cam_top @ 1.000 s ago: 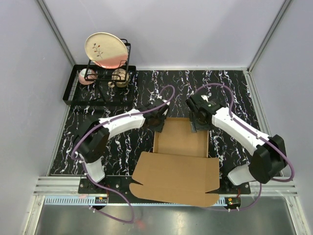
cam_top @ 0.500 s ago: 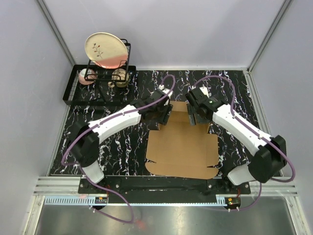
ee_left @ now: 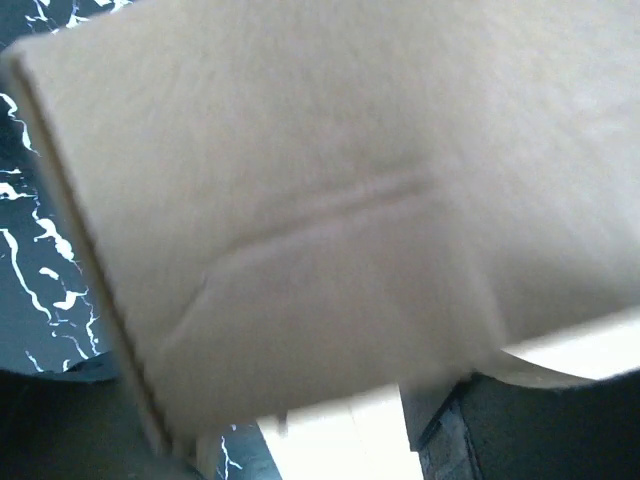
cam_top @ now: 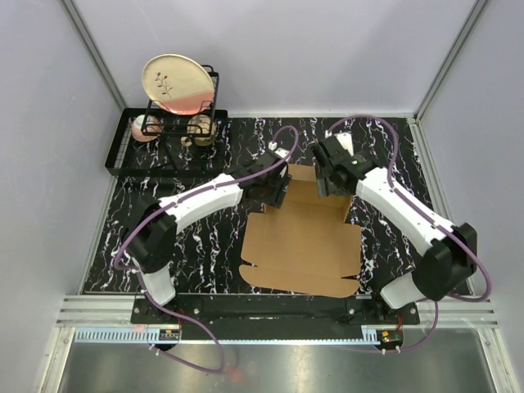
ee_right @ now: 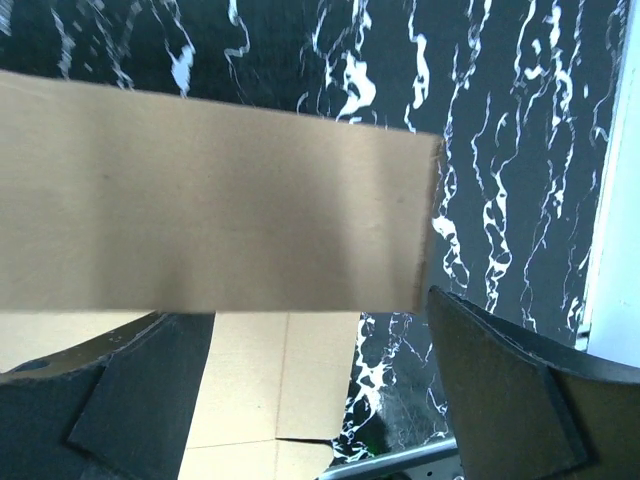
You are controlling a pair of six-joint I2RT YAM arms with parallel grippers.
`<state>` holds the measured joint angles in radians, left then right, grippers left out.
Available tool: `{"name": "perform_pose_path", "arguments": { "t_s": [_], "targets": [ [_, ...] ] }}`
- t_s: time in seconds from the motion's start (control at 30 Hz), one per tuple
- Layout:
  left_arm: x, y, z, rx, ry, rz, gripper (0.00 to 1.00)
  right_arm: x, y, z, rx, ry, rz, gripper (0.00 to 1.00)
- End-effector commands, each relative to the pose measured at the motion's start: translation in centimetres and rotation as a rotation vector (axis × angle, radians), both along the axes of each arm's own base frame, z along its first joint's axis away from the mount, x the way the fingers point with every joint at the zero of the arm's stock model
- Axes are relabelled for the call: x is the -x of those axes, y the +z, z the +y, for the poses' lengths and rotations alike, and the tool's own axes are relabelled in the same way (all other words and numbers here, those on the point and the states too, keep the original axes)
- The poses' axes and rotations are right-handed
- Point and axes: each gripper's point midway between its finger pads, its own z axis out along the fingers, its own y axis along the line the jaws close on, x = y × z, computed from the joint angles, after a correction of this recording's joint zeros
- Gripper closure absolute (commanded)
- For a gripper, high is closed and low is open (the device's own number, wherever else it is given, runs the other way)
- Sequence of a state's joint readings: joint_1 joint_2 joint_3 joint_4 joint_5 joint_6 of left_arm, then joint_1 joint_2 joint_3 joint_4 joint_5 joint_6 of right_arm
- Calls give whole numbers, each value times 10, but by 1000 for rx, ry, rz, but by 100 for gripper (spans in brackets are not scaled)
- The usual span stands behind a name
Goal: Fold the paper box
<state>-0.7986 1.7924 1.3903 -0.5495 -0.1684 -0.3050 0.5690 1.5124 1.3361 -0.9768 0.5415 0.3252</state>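
Observation:
The paper box (cam_top: 303, 246) is a brown cardboard sheet lying mid-table, with a narrower part (cam_top: 307, 187) at its far end between the two grippers. My left gripper (cam_top: 277, 187) hovers at that far part's left side. In the left wrist view blurred cardboard (ee_left: 330, 200) fills the frame and my left gripper (ee_left: 300, 425) has its dark fingers (ee_left: 520, 430) wide apart. My right gripper (cam_top: 332, 182) is at the far right corner. Its wrist view shows a raised flap (ee_right: 220, 200) ahead of my open right gripper (ee_right: 312, 310), and a flat panel (ee_right: 280, 380) below it.
A black dish rack (cam_top: 182, 102) holding a floral plate (cam_top: 176, 82) stands on a black tray (cam_top: 131, 160) at the back left, with cups (cam_top: 201, 127) under it. Grey walls enclose the black marbled table (cam_top: 393, 155). A metal rail (cam_top: 262, 315) runs along the near edge.
The wide near flap that reached the front rail is now clear of it; the cardboard now lies shorter and farther back. Both grippers opened and moved toward the far end.

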Motion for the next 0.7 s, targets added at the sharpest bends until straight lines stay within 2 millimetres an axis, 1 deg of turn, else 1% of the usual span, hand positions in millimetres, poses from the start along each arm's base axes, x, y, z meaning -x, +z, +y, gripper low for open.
{"name": "perform_pose_path", "arguments": {
  "t_s": [0.0, 0.03, 0.07, 0.1, 0.13, 0.17, 0.2, 0.27, 0.3, 0.37, 0.4, 0.43, 0.47, 0.5, 0.53, 0.57, 0.6, 0.63, 0.67],
  "targets": [
    [-6, 62, -1, 96, -4, -146, 37, -4, 76, -1, -88, 5, -176, 2],
    [-5, 73, -1, 115, -6, -162, 36, -1, 84, -3, -94, 8, -185, 0],
    [-3, 78, 1, 122, -7, -170, 36, 2, 90, -4, -93, 16, -191, 0],
    [-2, 89, 3, 139, -2, -188, 32, 4, 102, -6, -103, 21, -216, 0],
    [-1, 93, 4, 145, -1, -195, 31, 5, 109, -6, -116, 35, -229, 0],
    [-1, 99, 5, 153, 2, -205, 30, 6, 118, -1, -149, 56, -245, 0],
    [1, 110, 8, 173, 6, -221, 30, 8, 124, 3, -167, 74, -261, 0],
    [5, 120, 11, 186, 6, -234, 29, 7, 132, 14, -185, 127, -284, 0],
    [8, 131, 16, 202, 15, -253, 29, 9, 132, 25, -190, 179, -282, 0],
    [13, 142, 25, 220, 32, -277, 29, 9, 132, 44, -158, 289, -292, 0],
    [16, 151, 36, 227, 64, -307, 29, 9, 130, 52, -130, 336, -287, 0],
    [17, 154, 43, 227, 86, -324, 29, 18, 129, 72, -86, 440, -281, 0],
    [19, 148, 53, 209, 117, -330, 29, 17, 129, 79, -51, 471, -294, 0],
    [20, 160, 68, 218, 182, -374, 29, 19, 124, 89, -14, 522, -289, 0],
    [21, 161, 75, 224, 207, -388, 29, 26, 123, 102, 32, 598, -292, 0],
    [24, 150, 84, 209, 233, -385, 28, 24, 120, 106, 94, 604, -318, 0],
    [27, 158, 94, 236, 279, -416, 28, 23, 116, 111, 136, 627, -327, 0],
    [27, 159, 98, 255, 296, -435, 28, 23, 113, 117, 210, 678, -336, 0],
    [30, 146, 104, 240, 310, -429, 28, 16, 109, 114, 281, 656, -357, 0]
  ]
}}
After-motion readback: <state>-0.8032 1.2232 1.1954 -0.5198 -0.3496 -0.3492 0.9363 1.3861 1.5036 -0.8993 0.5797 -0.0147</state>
